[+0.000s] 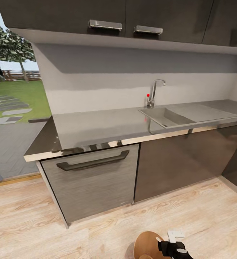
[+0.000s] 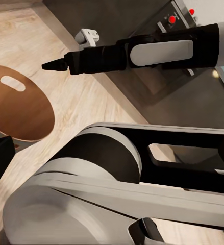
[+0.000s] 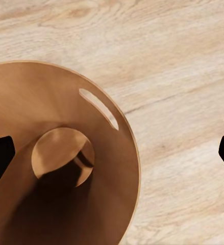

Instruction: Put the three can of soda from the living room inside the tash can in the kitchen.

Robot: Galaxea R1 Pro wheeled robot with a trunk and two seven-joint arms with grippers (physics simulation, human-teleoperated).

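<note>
Two tool tips spread wide, nothing held — right tool (image 3: pixel 112 153) over tash can (image 3: pixel 124 168) rim; left tool state unclear.

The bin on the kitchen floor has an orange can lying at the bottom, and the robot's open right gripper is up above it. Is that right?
Not quite. The right wrist view looks straight down into the bin, and its brown bottom has no can on it, just shadow. The rest holds: the bin stands on the pale wood floor, and the right gripper is open above it.
</note>
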